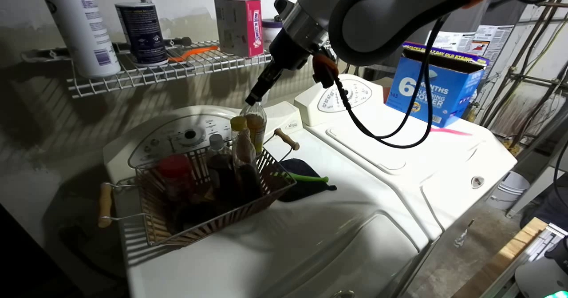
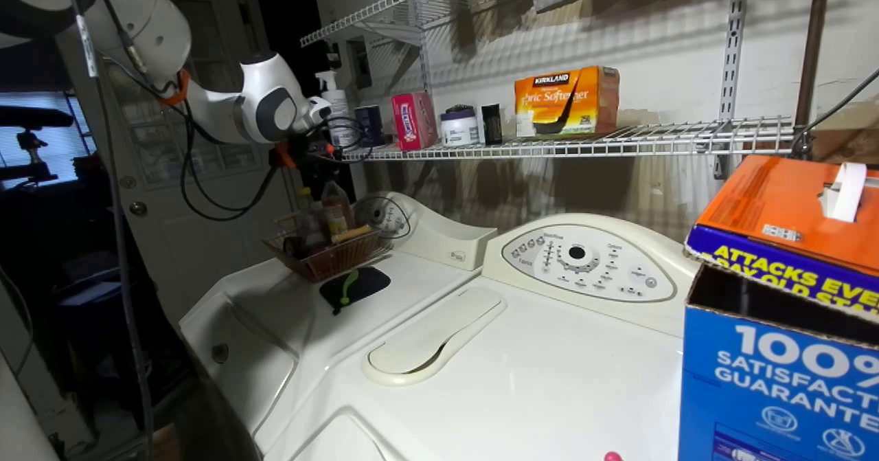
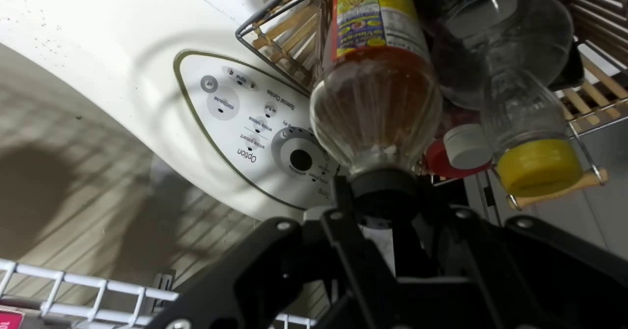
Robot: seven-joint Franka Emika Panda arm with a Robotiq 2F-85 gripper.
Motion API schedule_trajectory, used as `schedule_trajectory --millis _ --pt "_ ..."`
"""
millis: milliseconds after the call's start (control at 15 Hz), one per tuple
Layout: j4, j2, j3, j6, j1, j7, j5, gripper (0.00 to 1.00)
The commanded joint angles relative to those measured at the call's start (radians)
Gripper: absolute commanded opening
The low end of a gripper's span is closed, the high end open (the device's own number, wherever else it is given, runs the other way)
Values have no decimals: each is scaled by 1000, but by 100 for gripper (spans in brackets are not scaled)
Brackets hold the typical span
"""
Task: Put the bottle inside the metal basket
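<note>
Wrist view: the black two-fingered gripper (image 3: 385,192) pinches the clear, amber-filled bottle (image 3: 377,98) by its top, long axis leading apparently down into the brown-slatted, silver-rimmed basket (image 3: 284,25).

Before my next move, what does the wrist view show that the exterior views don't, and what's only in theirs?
Only the wrist view: the dark cap of the bottle between the fingers of the gripper, plus clear lettering on the label.
Only the exterior views: the blue box and the green handle beside the metal basket, each in both exterior views.
Shared: the bottle, the metal basket, the yellow-capped bottle and the control panel next to the basket.
</note>
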Motion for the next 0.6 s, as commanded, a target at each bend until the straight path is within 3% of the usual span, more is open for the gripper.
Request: schedule_trajectory --millis 0,533 --pt "27 35 21 45 -6 -30 31 10" --pt "25 118 23 136 -5 -6 2 10"
